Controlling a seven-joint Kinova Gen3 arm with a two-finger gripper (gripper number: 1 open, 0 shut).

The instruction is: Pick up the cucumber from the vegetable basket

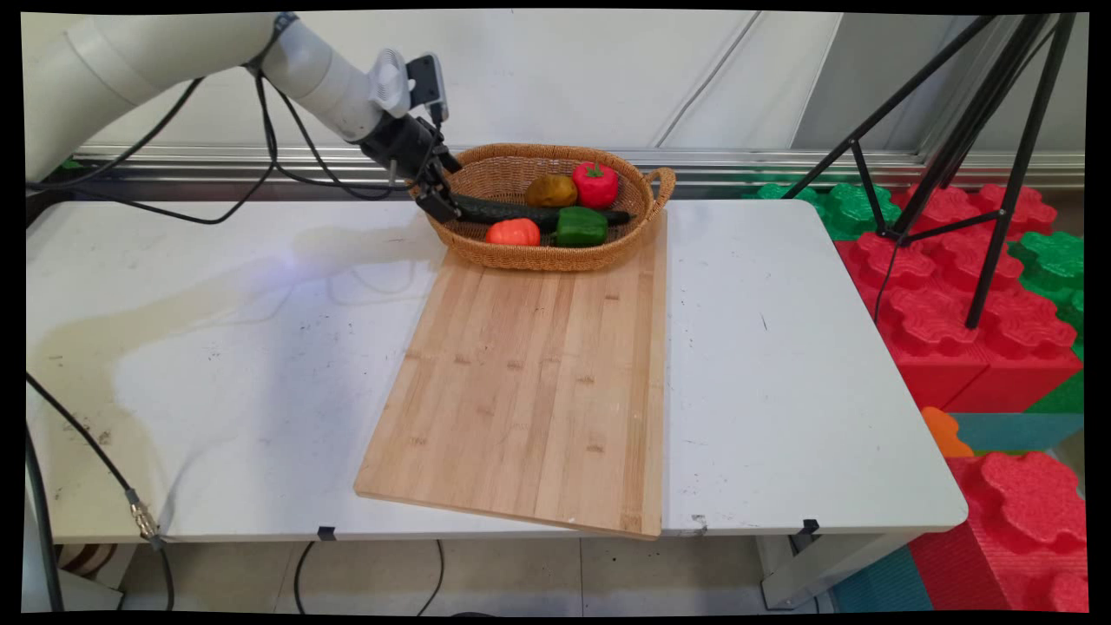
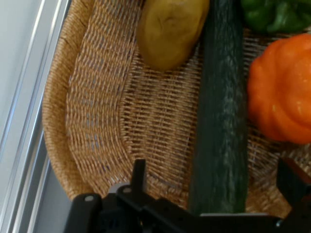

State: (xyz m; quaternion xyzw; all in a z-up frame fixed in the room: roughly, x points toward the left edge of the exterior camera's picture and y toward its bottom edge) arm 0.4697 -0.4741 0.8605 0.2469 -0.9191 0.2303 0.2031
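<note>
The black two-finger claw [image 1: 441, 201] was positioned at the left end of the oval woven wicker basket [image 1: 486, 253], which stood at the far edge of the rectangular light bamboo cutting board [image 1: 529, 382] on the white surface [image 1: 781, 365]. In the hand view, the claw [image 2: 214, 194] was seen with its fingers [image 2: 139, 175] spread apart on either side of the long dark green cucumber [image 2: 221, 121]; the cucumber [image 1: 512, 211] lay lengthwise across the basket floor, and its near end was located between the fingers. Contact between fingers and cucumber could not be determined.

Beside the cucumber, the following items were contained in the basket [image 2: 97, 126]: a brownish-yellow potato [image 1: 551, 190], a red bell pepper [image 1: 595, 183], a green bell pepper [image 1: 581, 226] and an orange ribbed tomato-like vegetable [image 1: 513, 232]. In the hand view, the potato [image 2: 170, 31] lay on one side of the cucumber, and the orange vegetable [image 2: 279, 94] and green pepper [image 2: 274, 14] on the other.
</note>
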